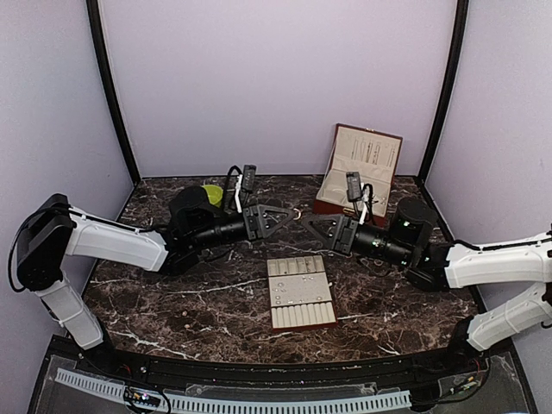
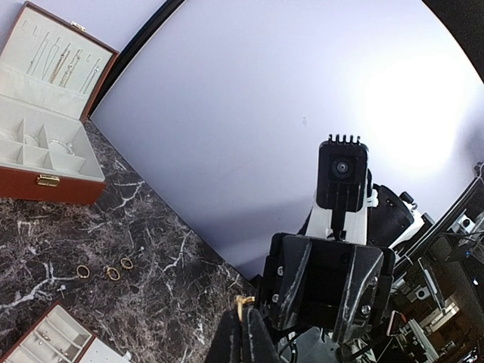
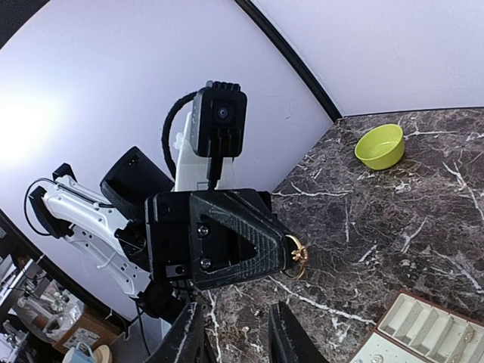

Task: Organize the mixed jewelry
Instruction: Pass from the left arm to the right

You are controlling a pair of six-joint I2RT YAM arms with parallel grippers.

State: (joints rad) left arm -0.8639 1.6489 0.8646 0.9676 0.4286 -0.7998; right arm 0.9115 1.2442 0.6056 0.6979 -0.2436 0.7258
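My left gripper (image 2: 243, 316) is shut on a gold ring (image 2: 243, 302) with a small claw setting and holds it in the air above the table. In the right wrist view the ring (image 3: 296, 253) sticks out from the tip of the left gripper (image 3: 276, 249). My right gripper (image 3: 238, 336) faces it tip to tip, just below the ring, open with nothing between its fingers. From above, both gripper tips meet over the beige slotted tray (image 1: 302, 323). Three more gold rings (image 2: 113, 273) lie loose on the marble. Small silvery pieces (image 1: 297, 285) sit in the tray's slots.
An open red-brown jewelry box (image 1: 358, 168) with chains in its lid stands at the back right. A lime-green bowl (image 3: 380, 145) sits at the back left behind the left arm. Two tiny studs (image 3: 258, 311) lie on the marble at the front left.
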